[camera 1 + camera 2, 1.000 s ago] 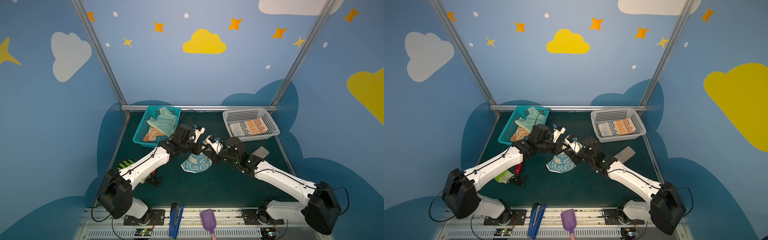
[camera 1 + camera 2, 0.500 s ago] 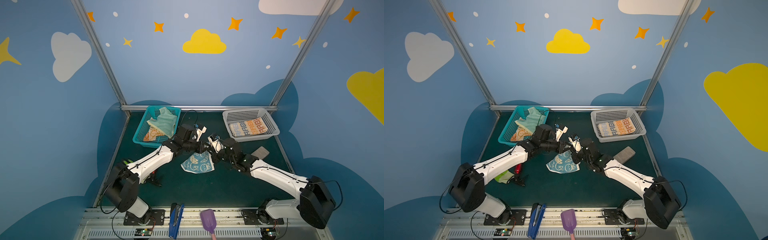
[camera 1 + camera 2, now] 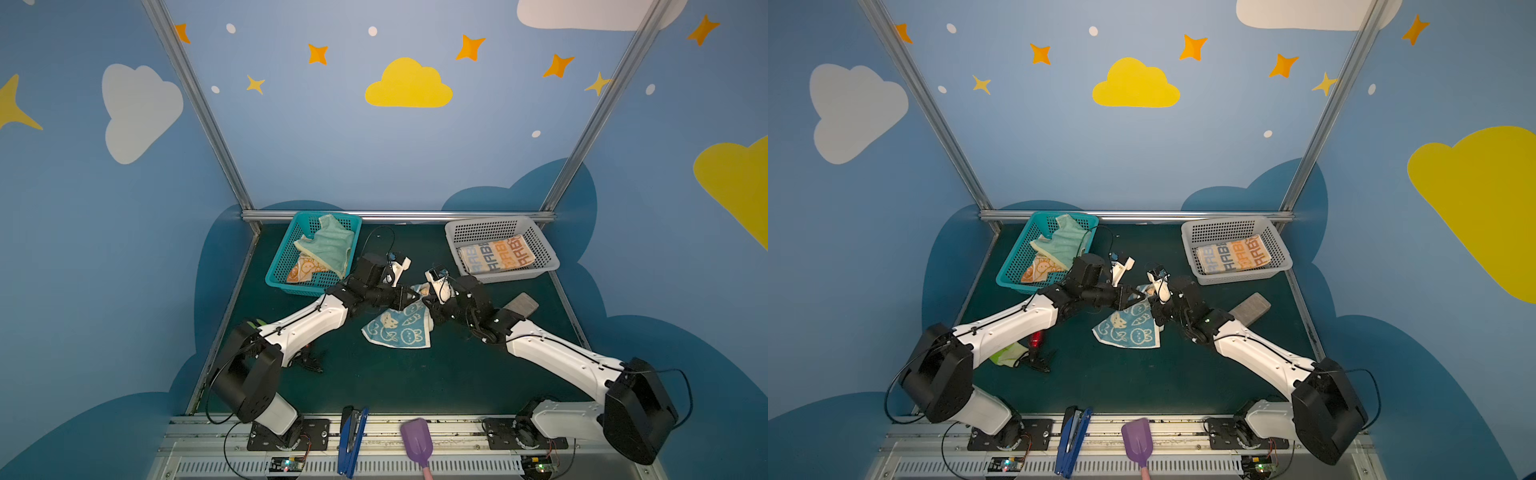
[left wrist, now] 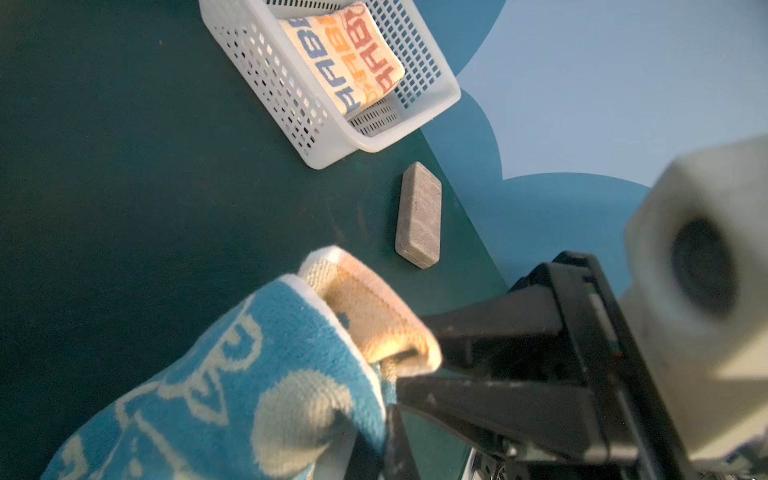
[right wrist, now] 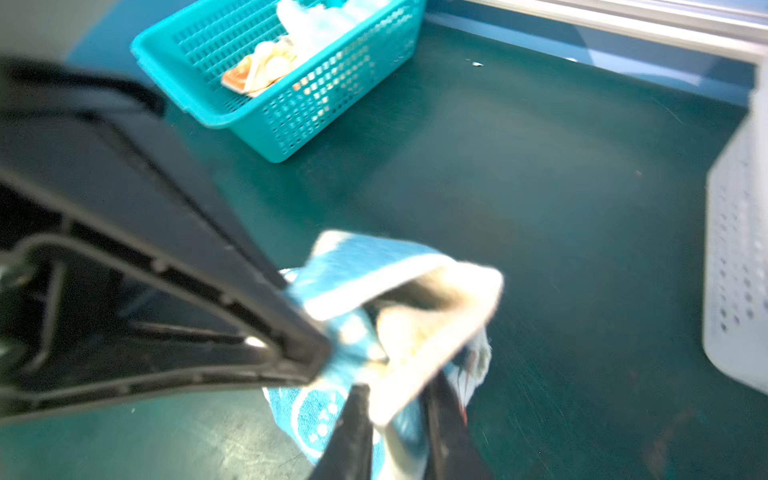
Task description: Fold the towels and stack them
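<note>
The blue towel (image 3: pixel 395 330) is in the middle of the green mat (image 3: pixel 374 382). Its near part seems to rest on the mat and its far edge is lifted. My left gripper (image 3: pixel 415 296) is pressed together on this lifted edge. My right gripper (image 5: pixel 395 403) has cloth between its fingers, but the picture is blurred, so I cannot tell if they squeeze it or stand loose.

To make this fold well, I think I must hold two separate corners. Then I pull the edge straight between them and bring it low over the near edge until the borders meet. At present my grippers are very near each other and the cloth bunches.

Farther back, the lettered towel (image 3: pixel 494 254) lies folded in the white basket (image 3: pixel 498 224). The mint towel (image 3: pixel 330 245) and the orange rabbit towel (image 3: pixel 301 272) lie loose in the teal basket (image 3: pixel 286 286).

Both top views give only part of the outline of the towel. Both my wrist views show its cream back side curled at the jaws. Both wrist views show the cloth between my right fingers.
</note>
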Controlling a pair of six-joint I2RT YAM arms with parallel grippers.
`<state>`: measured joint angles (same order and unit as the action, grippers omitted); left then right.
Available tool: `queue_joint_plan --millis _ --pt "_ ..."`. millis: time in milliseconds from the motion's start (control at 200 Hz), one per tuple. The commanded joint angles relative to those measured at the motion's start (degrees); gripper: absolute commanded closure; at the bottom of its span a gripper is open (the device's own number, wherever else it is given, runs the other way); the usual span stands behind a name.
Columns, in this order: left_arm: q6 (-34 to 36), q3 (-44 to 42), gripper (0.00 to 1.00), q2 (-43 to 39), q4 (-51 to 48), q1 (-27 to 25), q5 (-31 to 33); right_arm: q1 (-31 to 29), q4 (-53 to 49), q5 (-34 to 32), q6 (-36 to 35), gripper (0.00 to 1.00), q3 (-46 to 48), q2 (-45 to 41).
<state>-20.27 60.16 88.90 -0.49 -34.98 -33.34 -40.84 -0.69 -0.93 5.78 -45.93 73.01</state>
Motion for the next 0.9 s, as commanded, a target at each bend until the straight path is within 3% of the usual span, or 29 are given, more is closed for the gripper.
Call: queue_joint_plan --millis 0,70,180,335,541,746,896 --pt "1.26 -0.31 0.96 -1.8 -2.12 0.15 0.52 1.15 -1.31 -2.95 0.79 0.81 0.92 -2.22" --pt "1.47 -0.31 0.96 -1.69 -2.47 0.26 0.25 1.51 -1.35 -2.6 0.71 0.85 1.06 -2.6" --pt "1.92 -0.47 0.96 -1.89 -3.4 0.27 1.22 1.9 -1.88 -3.43 0.57 1.0 0.91 -2.84" --pt "2.4 0.33 0.96 -2.38 -7.58 0.79 6.53 2.6 -3.71 -7.22 -0.44 1.0 0.5 -3.32" --pt "4.7 3.08 0.96 -3.7 -17.74 2.08 16.35 4.08 -9.91 -19.77 -2.52 1.0 -3.52 -5.36" --pt "8.51 3.21 0.96 -7.83 -19.64 -0.4 14.84 7.52 -12.54 -23.68 -6.33 1.0 -8.38 -8.95" --pt "10.41 1.1 0.96 -13.06 -18.77 -2.36 11.6 9.7 -10.01 -19.18 -11.64 1.0 -10.22 -10.89"
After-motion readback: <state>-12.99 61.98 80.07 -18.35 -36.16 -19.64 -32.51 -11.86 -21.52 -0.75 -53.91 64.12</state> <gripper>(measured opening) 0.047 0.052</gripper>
